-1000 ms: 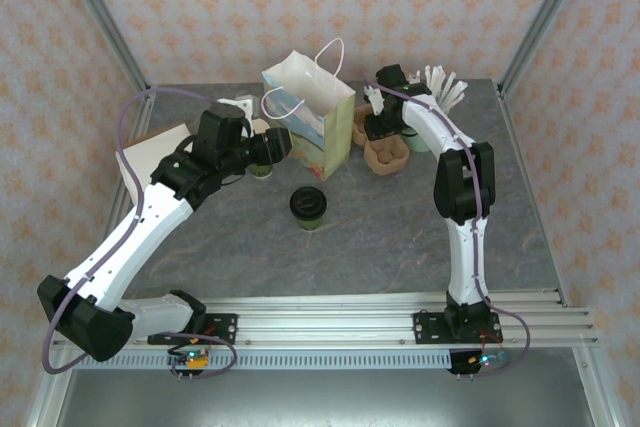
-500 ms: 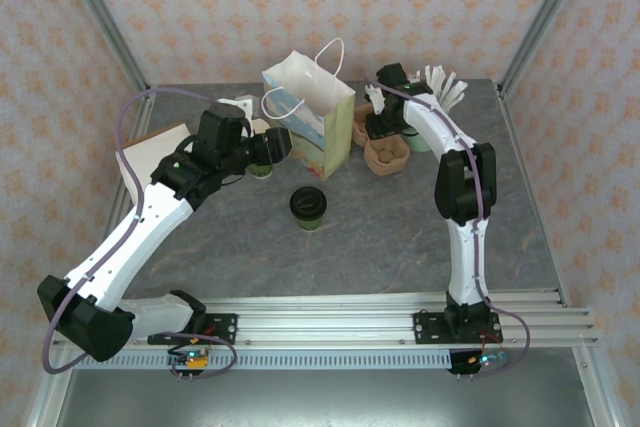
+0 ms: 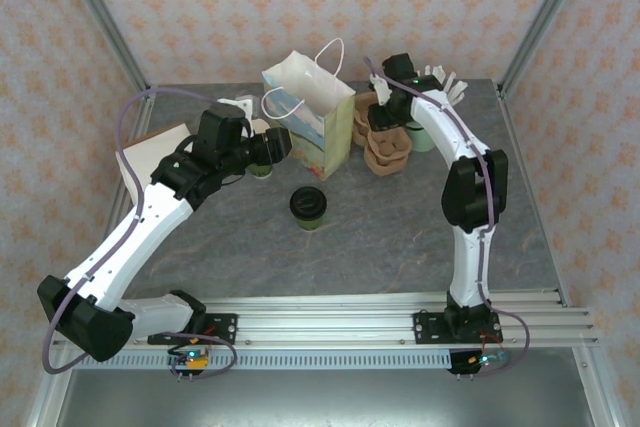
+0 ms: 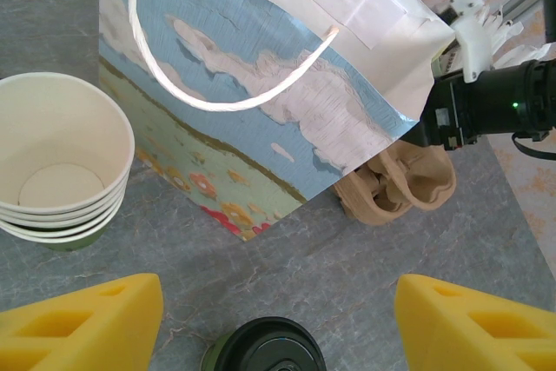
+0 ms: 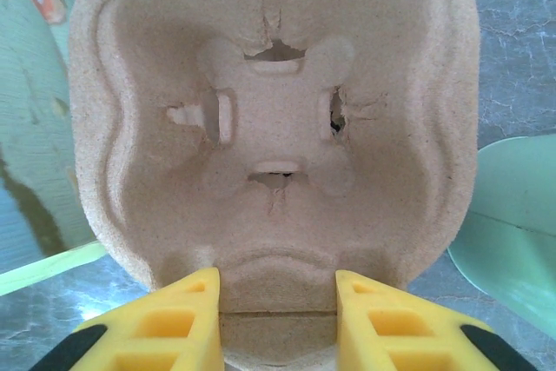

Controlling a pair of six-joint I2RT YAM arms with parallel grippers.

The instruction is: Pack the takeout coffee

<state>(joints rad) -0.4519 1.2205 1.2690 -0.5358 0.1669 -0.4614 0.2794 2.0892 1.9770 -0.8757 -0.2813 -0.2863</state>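
The takeout coffee (image 3: pixel 308 205), a green-bottomed cup with a black lid, stands alone mid-table in front of the paper bag (image 3: pixel 310 117). In the left wrist view its lid (image 4: pixel 265 352) sits at the bottom edge, between my yellow fingers. My left gripper (image 3: pixel 275 147) hovers open left of the bag, holding nothing. My right gripper (image 3: pixel 383 112) is at the brown cardboard cup carrier (image 3: pixel 386 147) right of the bag. In the right wrist view its fingers (image 5: pixel 276 301) press both sides of the carrier's (image 5: pixel 278 128) near ridge.
A stack of lidless cream cups (image 4: pixel 61 171) stands left of the bag under my left arm. A mint-green cup of white sticks (image 3: pixel 432 117) stands right of the carrier. A flat board (image 3: pixel 155 147) lies at the table's left edge. The bag's handles (image 3: pixel 330 52) stick up.
My right arm has risen a little. The left arm and the coffee have not moved.
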